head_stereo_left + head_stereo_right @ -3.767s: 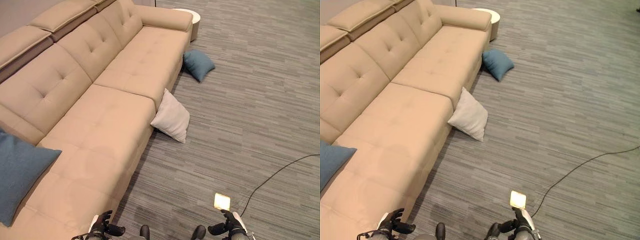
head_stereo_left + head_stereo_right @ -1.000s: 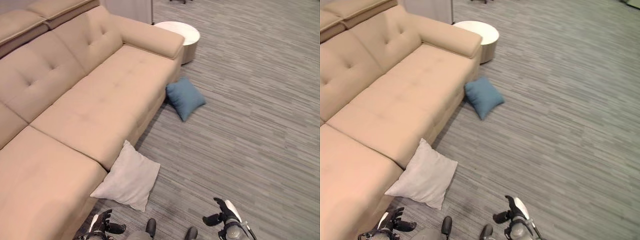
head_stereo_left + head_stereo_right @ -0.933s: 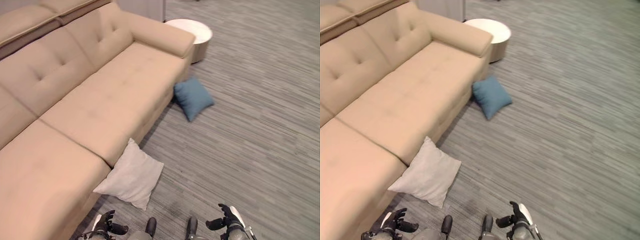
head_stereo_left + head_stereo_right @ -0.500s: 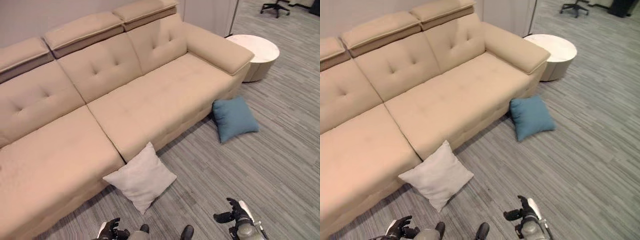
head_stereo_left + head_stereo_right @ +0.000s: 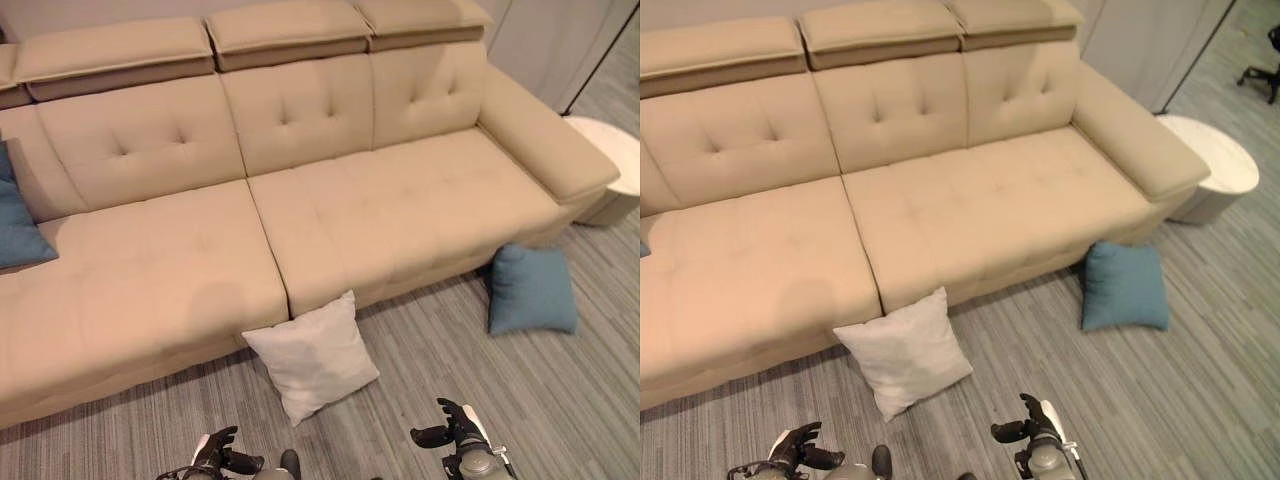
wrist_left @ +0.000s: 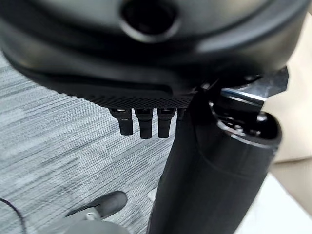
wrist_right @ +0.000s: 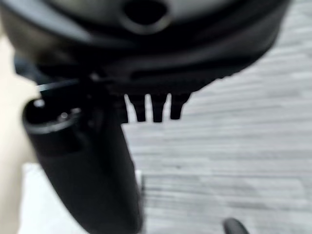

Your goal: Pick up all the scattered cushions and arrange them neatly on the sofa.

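A pale grey cushion (image 5: 312,357) leans on the floor against the front of the beige sofa (image 5: 400,210), near its middle seam. A blue cushion (image 5: 530,290) lies on the floor by the sofa's right end. Another blue cushion (image 5: 15,215) rests on the sofa seat at the far left. My left hand (image 5: 215,455) and right hand (image 5: 450,432) hang low near me, apart from the cushions. Both have relaxed fingers and hold nothing, as the fingers (image 6: 141,124) and the fingers (image 7: 157,109) also show in the wrist views.
A round white side table (image 5: 1210,165) stands past the sofa's right arm. Striped grey carpet (image 5: 560,400) stretches in front of the sofa and between me and the cushions. An office chair (image 5: 1272,50) stands far off at the right.
The whole picture has swung, so the camera now faces the sofa more directly and closer. The cushions lie where they were. Both hands stay low and hold nothing.
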Motion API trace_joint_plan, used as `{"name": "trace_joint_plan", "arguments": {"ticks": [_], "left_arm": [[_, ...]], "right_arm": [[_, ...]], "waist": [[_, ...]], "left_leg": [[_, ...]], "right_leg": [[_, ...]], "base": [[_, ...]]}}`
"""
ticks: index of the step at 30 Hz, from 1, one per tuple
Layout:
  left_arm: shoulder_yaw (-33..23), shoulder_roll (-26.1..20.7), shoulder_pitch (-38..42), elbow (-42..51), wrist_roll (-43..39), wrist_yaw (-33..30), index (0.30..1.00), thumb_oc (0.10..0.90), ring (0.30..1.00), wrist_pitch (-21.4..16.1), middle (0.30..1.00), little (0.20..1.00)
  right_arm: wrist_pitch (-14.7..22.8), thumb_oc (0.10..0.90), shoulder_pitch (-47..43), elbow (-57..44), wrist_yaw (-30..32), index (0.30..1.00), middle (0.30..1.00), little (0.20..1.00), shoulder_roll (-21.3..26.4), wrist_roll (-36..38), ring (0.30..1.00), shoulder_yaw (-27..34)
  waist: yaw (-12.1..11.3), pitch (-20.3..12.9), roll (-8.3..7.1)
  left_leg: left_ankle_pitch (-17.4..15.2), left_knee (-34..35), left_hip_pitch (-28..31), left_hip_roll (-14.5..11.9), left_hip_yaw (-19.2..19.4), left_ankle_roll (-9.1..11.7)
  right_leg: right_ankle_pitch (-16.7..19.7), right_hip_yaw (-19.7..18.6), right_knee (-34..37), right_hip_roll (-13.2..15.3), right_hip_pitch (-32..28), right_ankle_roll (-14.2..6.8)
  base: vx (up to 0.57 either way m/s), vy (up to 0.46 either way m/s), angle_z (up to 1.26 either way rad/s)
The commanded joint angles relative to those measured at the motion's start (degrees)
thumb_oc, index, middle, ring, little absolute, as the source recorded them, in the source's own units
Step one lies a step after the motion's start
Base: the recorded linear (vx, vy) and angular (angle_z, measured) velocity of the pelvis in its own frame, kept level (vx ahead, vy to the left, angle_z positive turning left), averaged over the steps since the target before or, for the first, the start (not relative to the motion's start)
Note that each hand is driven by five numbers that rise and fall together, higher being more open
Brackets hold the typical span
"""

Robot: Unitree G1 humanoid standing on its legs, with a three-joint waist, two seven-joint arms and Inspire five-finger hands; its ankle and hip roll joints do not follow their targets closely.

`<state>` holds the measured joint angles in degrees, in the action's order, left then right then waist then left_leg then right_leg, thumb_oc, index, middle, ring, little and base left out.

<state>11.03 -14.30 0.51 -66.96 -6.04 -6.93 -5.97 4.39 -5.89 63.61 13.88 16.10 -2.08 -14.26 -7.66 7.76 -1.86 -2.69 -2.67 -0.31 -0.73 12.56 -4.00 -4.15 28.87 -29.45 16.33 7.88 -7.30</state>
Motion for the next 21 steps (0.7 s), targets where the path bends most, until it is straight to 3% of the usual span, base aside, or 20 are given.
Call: {"name": "trace_joint_plan", "arguments": {"ticks": [1, 4, 6, 11, 14, 21], "left_arm": [[-0.40, -0.69, 0.21, 0.42, 0.68, -0.80, 0.900, 0.800, 0.900, -1.89, 0.900, 0.900], [0.11, -0.60, 0.67, -0.38, 0.94, -0.95, 0.900, 0.800, 0.900, -2.16, 0.900, 0.900], [0.55, -0.68, 1.01, -0.84, 1.23, -1.24, 0.900, 0.800, 0.900, -2.16, 0.900, 0.900], [0.35, -0.28, 1.28, -1.65, 0.87, -1.49, 0.900, 0.800, 0.900, -2.42, 0.900, 0.900], [0.69, 0.16, 1.94, -1.94, 0.98, -1.21, 0.900, 0.800, 0.900, -2.53, 0.900, 0.900], [1.08, 1.09, 2.72, -1.46, -0.35, -1.47, 0.900, 0.800, 0.900, -2.63, 0.900, 0.900]], "right_arm": [[1.95, 0.800, -0.80, -2.11, 0.67, 0.900, 0.900, 0.900, 1.92, -0.53, 0.900, 0.99], [1.82, 0.800, -0.72, -1.92, 0.60, 0.900, 0.900, 0.900, 2.24, 0.08, 0.900, 1.23], [1.63, 0.800, -0.62, -1.75, 0.44, 0.900, 0.900, 0.900, 2.51, 0.25, 0.900, 1.36], [1.82, 0.800, -0.69, -1.23, 0.59, 0.900, 0.900, 0.900, 2.86, 0.34, 0.900, 1.56], [2.41, 0.800, -0.79, -1.26, 0.39, 0.900, 0.900, 0.900, 3.27, 0.93, 0.900, 1.54], [3.35, 0.800, -0.50, -2.95, 0.35, 0.900, 0.900, 0.900, 3.49, 2.40, 0.900, 1.45]], "waist": [[-0.29, 1.08, 0.11], [1.45, 1.33, 0.29], [2.02, 1.59, -0.17], [1.82, 1.20, -0.48], [1.97, 0.98, -0.74], [2.33, 1.22, -0.85]], "left_leg": [[-2.16, 0.32, -1.24, 1.24, -7.46, 1.83], [-2.33, 0.88, -0.47, 1.65, -11.41, 2.47], [-2.34, 0.74, -0.26, 2.66, -13.62, 2.74], [-2.02, 1.17, -0.83, 2.63, -15.51, 4.14], [-1.45, 1.50, -1.55, 1.61, -16.31, 5.97], [0.47, 2.47, -3.24, -0.87, -17.12, 8.17]], "right_leg": [[2.00, -9.23, 12.96, -5.62, -2.10, -1.66], [3.85, -15.58, 19.46, -6.24, 0.38, -1.75], [5.06, -17.75, 22.23, -6.35, 0.51, -2.07], [5.80, -14.22, 24.62, -6.36, -1.25, -2.24], [5.63, -11.17, 28.08, -7.13, -3.27, -1.44], [4.41, -7.29, 31.14, -8.87, -5.23, 0.06]], "base": [[0.18, -0.023, 1.02], [0.15, -0.069, 0.71], [0.13, -0.069, 0.55], [0.08, -0.108, 0.66], [0.10, -0.169, 0.37], [0.04, -0.125, 0.31]]}}
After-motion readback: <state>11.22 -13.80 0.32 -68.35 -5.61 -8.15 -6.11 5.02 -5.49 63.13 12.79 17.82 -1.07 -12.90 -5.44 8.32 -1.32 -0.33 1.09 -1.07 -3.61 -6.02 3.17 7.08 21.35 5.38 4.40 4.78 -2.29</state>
